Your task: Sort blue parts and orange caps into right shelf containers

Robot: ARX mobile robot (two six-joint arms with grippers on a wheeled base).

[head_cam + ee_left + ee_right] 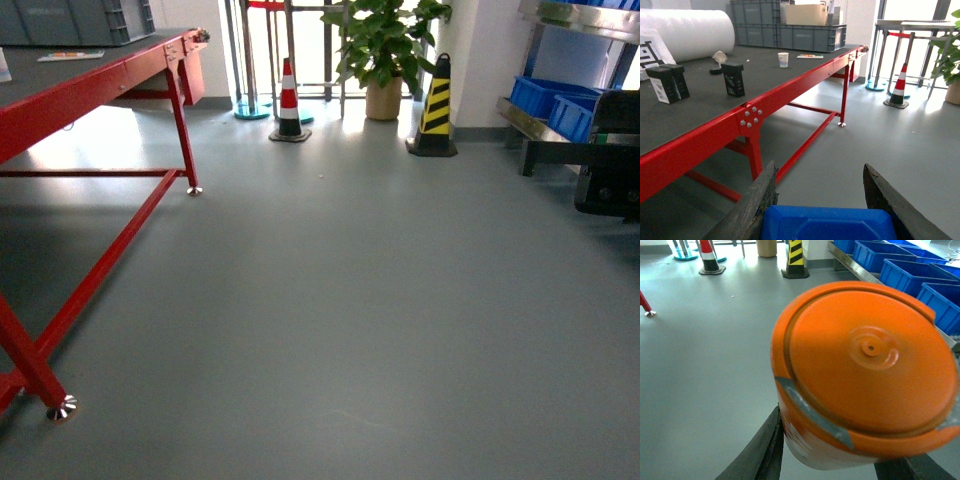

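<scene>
In the left wrist view, my left gripper (818, 172) is shut on a blue part (827, 223), a smooth blue plastic block with bevelled edges held low between both dark fingers (752, 210). In the right wrist view, my right gripper (840, 445) is shut on an orange cap (865, 375), whose round top face fills the frame; white print shows on its side. Its right finger is mostly hidden behind the cap. Blue shelf containers (905, 272) line a metal shelf at the upper right, also seen far right as blue containers (548, 97). Neither gripper shows in the head view.
A long red-framed table (90, 85) stands on the left, with black boxes (734, 79), a paper cup (783, 59) and grey crates (790, 35) on it. A red-white cone (289, 103), a yellow-black cone (434, 110) and a potted plant (385, 50) stand ahead. Grey floor (340, 300) lies between.
</scene>
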